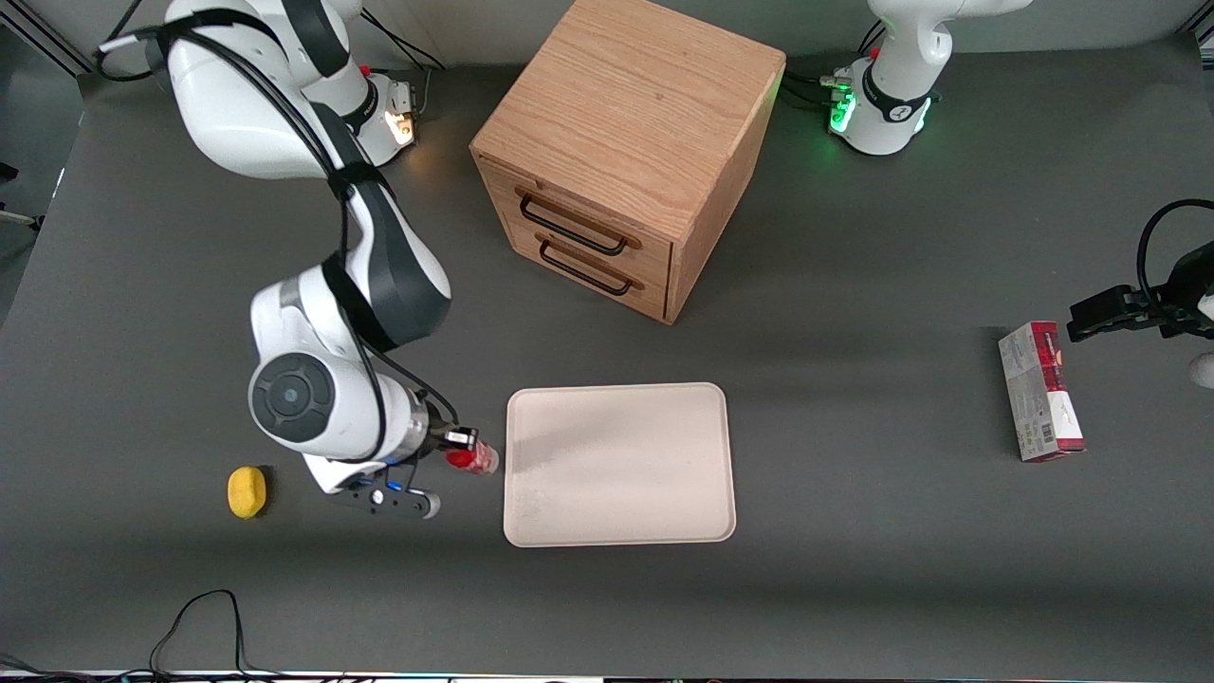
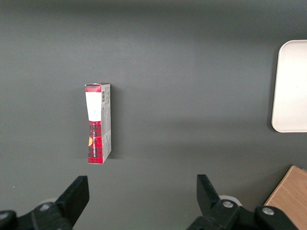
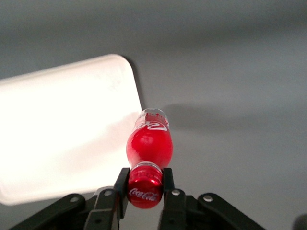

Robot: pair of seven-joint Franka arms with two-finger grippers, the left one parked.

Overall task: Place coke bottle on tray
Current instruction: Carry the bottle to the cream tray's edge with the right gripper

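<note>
My right gripper [image 1: 462, 446] is shut on the red cap of the coke bottle [image 1: 474, 460], a small slim bottle with a red label and clear base. In the right wrist view the gripper [image 3: 144, 184] clamps the cap between both fingers, and the bottle [image 3: 149, 143] hangs below it, just beside the edge of the cream-white tray [image 3: 57, 139]. In the front view the bottle is held next to the tray's [image 1: 618, 465] edge that faces the working arm's end, over the dark table. The tray has nothing on it. Its corner also shows in the left wrist view [image 2: 291, 91].
A wooden drawer cabinet [image 1: 626, 152] stands farther from the front camera than the tray. A yellow sponge-like object [image 1: 248, 491] lies toward the working arm's end. A red-and-white carton box [image 1: 1040, 391] lies toward the parked arm's end, also in the left wrist view [image 2: 98, 122].
</note>
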